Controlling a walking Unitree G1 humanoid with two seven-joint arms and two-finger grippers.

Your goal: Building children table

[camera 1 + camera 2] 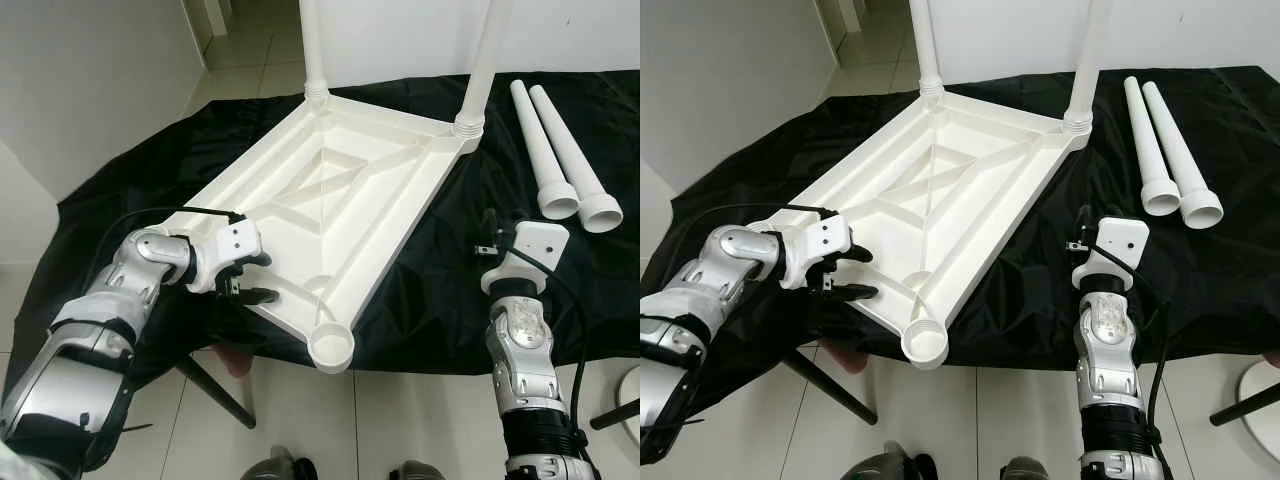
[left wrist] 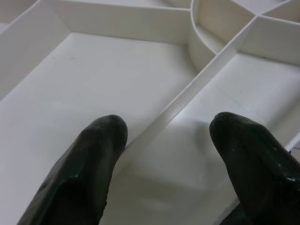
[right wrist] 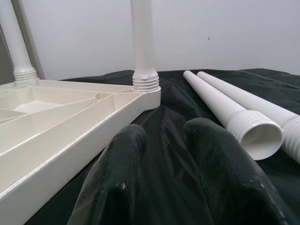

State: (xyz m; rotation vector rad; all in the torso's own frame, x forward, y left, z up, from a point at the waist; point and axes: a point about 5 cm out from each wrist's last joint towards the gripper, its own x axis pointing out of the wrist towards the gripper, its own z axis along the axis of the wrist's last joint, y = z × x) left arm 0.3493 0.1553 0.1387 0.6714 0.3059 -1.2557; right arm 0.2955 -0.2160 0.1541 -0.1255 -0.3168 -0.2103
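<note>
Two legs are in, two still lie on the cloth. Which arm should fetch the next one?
Right, probably. The right tool hovers empty over the black cloth, close to the two loose legs. The left tool is open over the upturned tabletop, its fingers either side of a rib.

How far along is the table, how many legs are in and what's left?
Two legs stand screwed into the far corners of the upside-down white tabletop. Two loose legs lie on the black cloth. The near corner socket is empty. The left gripper is open over the tabletop's near edge; the right gripper holds nothing.
</note>
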